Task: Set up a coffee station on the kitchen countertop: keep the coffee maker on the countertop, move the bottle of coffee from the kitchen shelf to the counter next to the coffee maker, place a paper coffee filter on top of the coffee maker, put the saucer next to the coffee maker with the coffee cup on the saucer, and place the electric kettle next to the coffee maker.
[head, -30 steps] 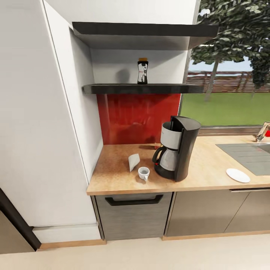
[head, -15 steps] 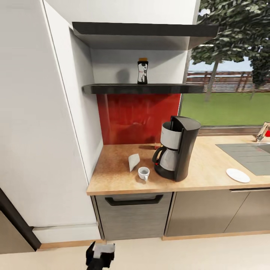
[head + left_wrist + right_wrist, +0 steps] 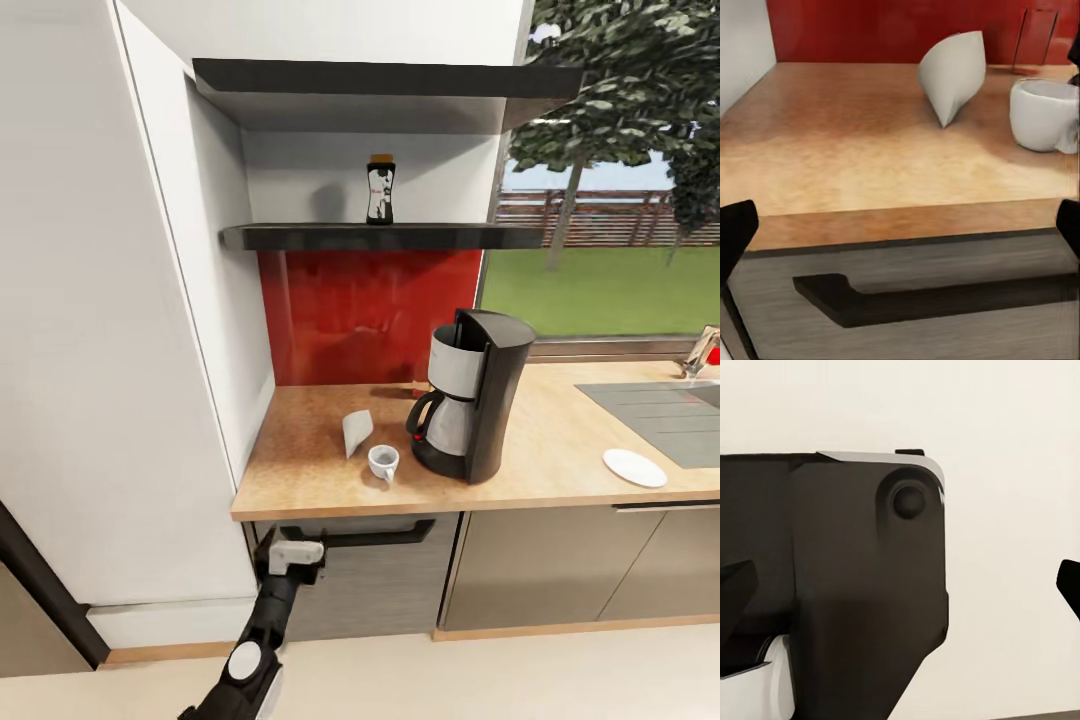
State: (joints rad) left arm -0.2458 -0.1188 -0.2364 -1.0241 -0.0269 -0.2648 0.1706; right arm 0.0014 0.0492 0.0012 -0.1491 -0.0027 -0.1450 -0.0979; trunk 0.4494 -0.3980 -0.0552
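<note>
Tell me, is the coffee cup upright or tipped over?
Upright: the coffee cup stands on the countertop, rim up, beside the paper filter.

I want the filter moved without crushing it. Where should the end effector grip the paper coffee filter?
The paper coffee filter is a cone leaning on the countertop, point down, left of the coffee cup. Probably best to pinch its upper open rim lightly, coming from the front edge, on the side away from the cup.

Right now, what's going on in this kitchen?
The left gripper is open and empty in front of the drawer handle, just below the countertop. The paper filter and coffee cup sit beside the coffee maker, the saucer lies apart, and the coffee bottle is on the shelf.
</note>
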